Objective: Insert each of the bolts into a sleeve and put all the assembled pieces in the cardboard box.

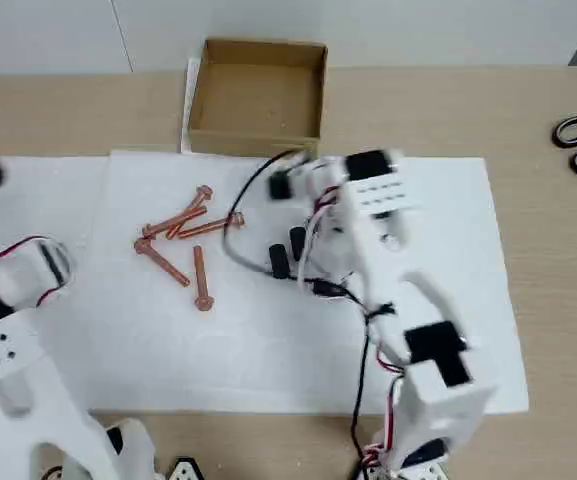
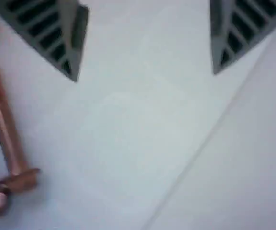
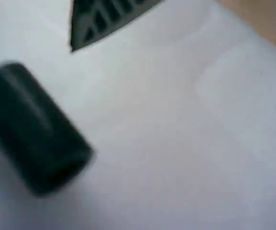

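The cardboard box (image 1: 253, 140) stands open on the surface (image 1: 528, 100), at the far edge of a white sheet (image 1: 448, 330). The copper bolts (image 1: 183, 245) lie in a loose cluster on the sheet, outside the box and near its front wall. The black sleeves (image 1: 280, 260) lie just beside them, also outside the box. The left pincer (image 2: 145, 74) is spread wide over bare sheet, one of the copper bolts beside it, gripping nothing. The right pincer (image 1: 293, 185) hangs close to the box's front wall, by the black sleeves; wide or narrow, I cannot tell.
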Robot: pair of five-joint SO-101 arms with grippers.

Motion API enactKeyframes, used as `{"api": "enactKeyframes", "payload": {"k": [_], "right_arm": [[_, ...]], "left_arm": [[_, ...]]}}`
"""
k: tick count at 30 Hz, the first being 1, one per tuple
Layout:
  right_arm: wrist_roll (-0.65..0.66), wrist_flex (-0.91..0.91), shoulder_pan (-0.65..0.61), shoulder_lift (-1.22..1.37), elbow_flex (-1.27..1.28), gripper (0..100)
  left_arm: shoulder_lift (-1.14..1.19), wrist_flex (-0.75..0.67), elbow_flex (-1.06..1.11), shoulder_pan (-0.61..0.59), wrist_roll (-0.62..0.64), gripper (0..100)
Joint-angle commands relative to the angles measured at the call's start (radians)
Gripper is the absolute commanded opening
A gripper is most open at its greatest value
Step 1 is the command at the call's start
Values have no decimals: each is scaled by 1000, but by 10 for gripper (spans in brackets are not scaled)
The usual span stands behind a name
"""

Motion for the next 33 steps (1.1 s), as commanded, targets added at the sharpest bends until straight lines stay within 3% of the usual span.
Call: {"api": "enactKeyframes", "payload": {"k": [1, 6, 19, 25, 33], "right_arm": [[52, 8, -59, 1, -46, 139], [95, -1, -114, 7, -48, 139], [189, -21, -113, 81, -49, 143], [190, 13, -111, 79, -101, 215], [193, 5, -76, 88, -100, 217]], "left_arm": [[-2, 21, -42, -37, 63, 169], [-3, 29, -36, -38, 63, 169], [-5, 21, 22, -38, 63, 169], [-5, 21, 22, -38, 64, 169], [-5, 21, 22, -38, 64, 169]]}}
